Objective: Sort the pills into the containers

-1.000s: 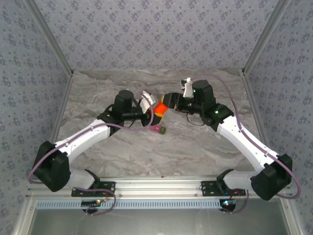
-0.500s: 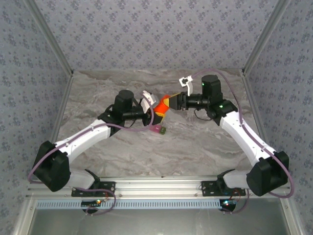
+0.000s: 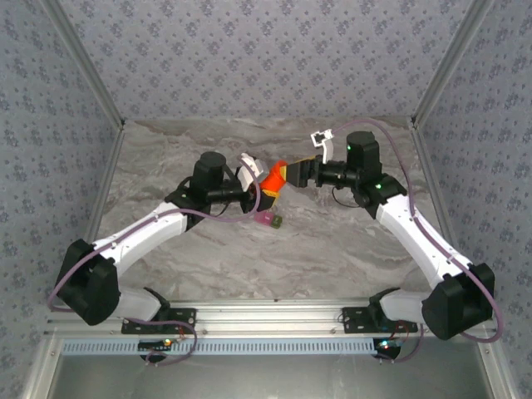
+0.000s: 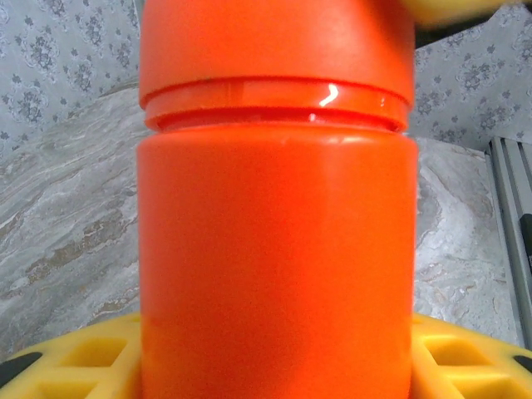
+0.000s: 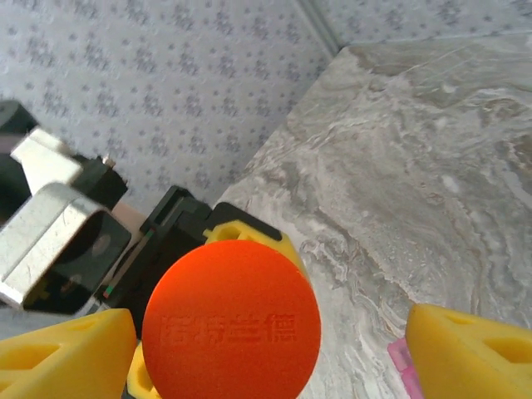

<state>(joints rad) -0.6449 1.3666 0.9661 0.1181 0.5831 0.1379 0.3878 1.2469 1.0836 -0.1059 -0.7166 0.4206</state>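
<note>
From above, the orange bottle is seen clamped, tilted, in the left gripper over the marble table. The right gripper is held at its cap end. The containers, pink and olive, are set on the table just nearside of the bottle.

At the left wrist, the bottle is gripped between yellow fingers.

At the right wrist, the jaws are spread wide either side of the cap, clear of it. A pink compartment is glimpsed beneath.

orange bottle, yellow fingers, marble table
</note>
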